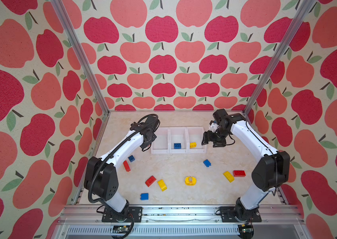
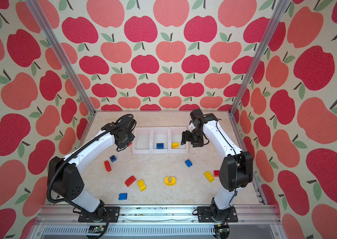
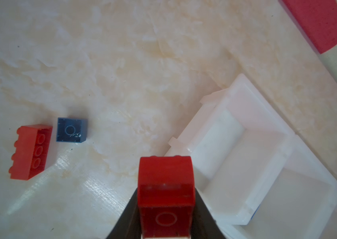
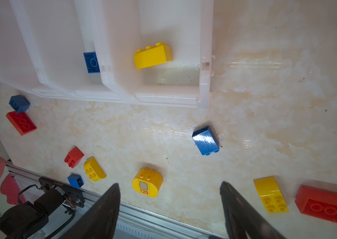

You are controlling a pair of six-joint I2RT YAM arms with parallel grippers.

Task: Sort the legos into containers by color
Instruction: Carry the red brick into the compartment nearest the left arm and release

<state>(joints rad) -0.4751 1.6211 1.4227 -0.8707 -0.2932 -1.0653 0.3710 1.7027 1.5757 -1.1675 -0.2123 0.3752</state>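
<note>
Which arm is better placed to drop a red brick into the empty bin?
Left. The left fingers are shut on a red brick right beside the empty bin. The right fingers are open and empty, by the far bin.

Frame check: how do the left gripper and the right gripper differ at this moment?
The left gripper is shut on a red plastic lego brick; the right gripper stands open and empty. The left gripper sits beside the empty left-hand white translucent bin; the right gripper is at the outer edge of the right-hand bin, which holds a yellow brick. Both have black fingers.
</note>
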